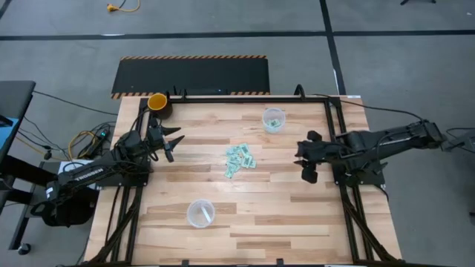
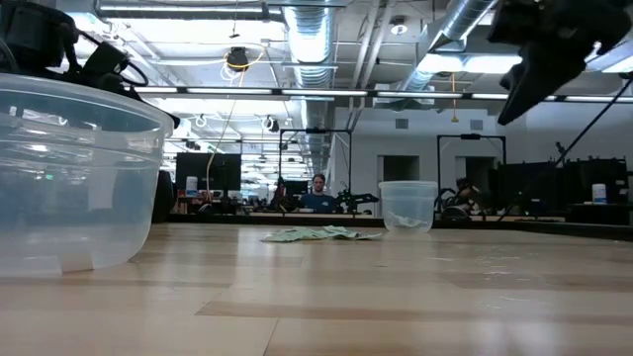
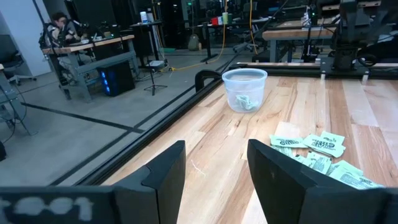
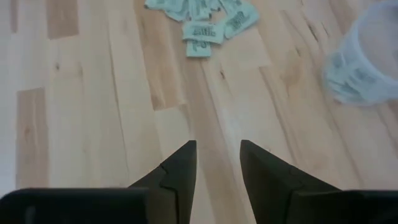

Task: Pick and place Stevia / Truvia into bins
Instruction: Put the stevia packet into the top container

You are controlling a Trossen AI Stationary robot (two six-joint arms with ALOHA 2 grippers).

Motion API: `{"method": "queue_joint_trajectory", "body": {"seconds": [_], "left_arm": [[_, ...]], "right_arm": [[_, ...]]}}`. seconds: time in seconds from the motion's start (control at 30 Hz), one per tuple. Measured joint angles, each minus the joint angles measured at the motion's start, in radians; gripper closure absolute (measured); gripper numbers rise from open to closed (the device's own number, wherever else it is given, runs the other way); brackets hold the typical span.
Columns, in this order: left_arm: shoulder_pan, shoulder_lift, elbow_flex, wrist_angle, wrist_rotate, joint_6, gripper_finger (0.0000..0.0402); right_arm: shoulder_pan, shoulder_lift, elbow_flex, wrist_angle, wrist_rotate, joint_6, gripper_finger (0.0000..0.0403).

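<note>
A small heap of pale green and white packets [image 1: 239,159] lies flat at the table's middle, also in the low view [image 2: 321,234], the left wrist view [image 3: 317,155] and the right wrist view [image 4: 202,18]. One clear cup [image 1: 274,119] stands toward the far edge with packets inside [image 3: 244,90] [image 4: 367,68]; a second clear cup [image 1: 200,213] stands near the near edge [image 2: 69,168]. My left gripper [image 1: 171,142] hovers open left of the heap [image 3: 214,165]. My right gripper [image 1: 306,165] hovers open right of the heap [image 4: 217,155].
A yellow-orange cup with a dark base [image 1: 158,104] stands at the table's far left corner. Black rails [image 1: 338,133] run along the table's sides. Bare wood lies between the heap and each gripper. A person [image 2: 318,193] sits in the room beyond.
</note>
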Motion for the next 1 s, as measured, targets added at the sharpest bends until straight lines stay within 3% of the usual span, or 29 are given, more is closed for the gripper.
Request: {"method": "queue_joint_trajectory", "body": {"seconds": [0.33,1.0], "left_arm": [[0.0,0.0,0.0,0.0,0.0,0.0,0.0239],[0.0,0.0,0.0,0.0,0.0,0.0,0.0239]], "right_arm": [[0.0,0.235,0.232,-0.1,0.0,-0.175,0.0287],[-0.047,0.56,0.251,-0.091,-0.001,-0.194,0.0287]]}}
